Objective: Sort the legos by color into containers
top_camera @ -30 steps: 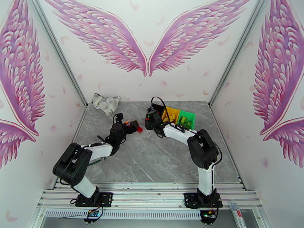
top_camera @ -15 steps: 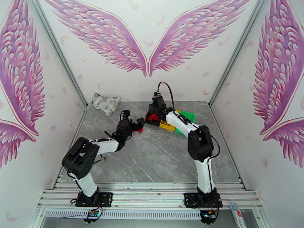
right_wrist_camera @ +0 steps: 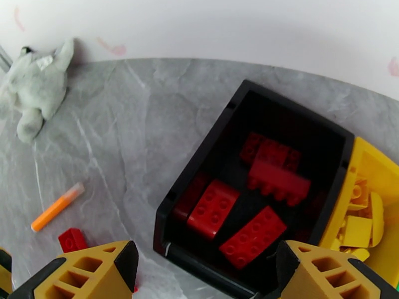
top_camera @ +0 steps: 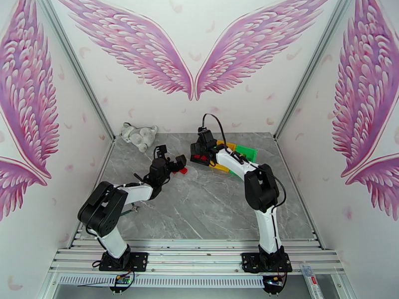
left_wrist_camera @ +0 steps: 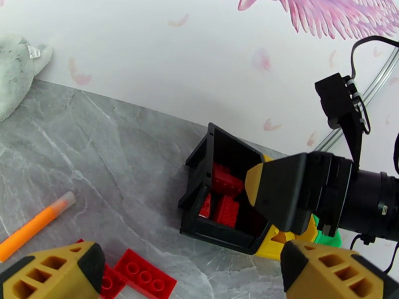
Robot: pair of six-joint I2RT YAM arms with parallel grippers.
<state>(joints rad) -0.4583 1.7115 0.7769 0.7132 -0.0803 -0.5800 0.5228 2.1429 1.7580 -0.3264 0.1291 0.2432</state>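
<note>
My right gripper [right_wrist_camera: 209, 277] hangs open just above the near edge of the black bin [right_wrist_camera: 192, 168], nothing between its fingers. Several red legos [right_wrist_camera: 213, 208] lie inside that bin. The yellow bin [right_wrist_camera: 371, 170] beside it holds yellow legos [right_wrist_camera: 358, 229], and the green bin [top_camera: 247, 153] stands at the right. My left gripper [left_wrist_camera: 194, 282] is open low over the table, with two red legos [left_wrist_camera: 144, 275] lying between its fingers [left_wrist_camera: 55, 270]. In the top view the left gripper [top_camera: 173, 157] is left of the bins, a red lego [top_camera: 183, 170] by it, and the right gripper [top_camera: 202, 149] is over the black bin.
An orange marker pen [left_wrist_camera: 35, 225] lies on the table left of the loose red legos. A grey-white plush cat [top_camera: 139, 135] sits at the back left corner. The right arm's finger [left_wrist_camera: 282, 195] shows in the left wrist view, close above the black bin [left_wrist_camera: 197, 170].
The right gripper shifted a little at the black bin and opened its jaws. The left gripper shifted slightly right toward the loose red legos and stayed open.
</note>
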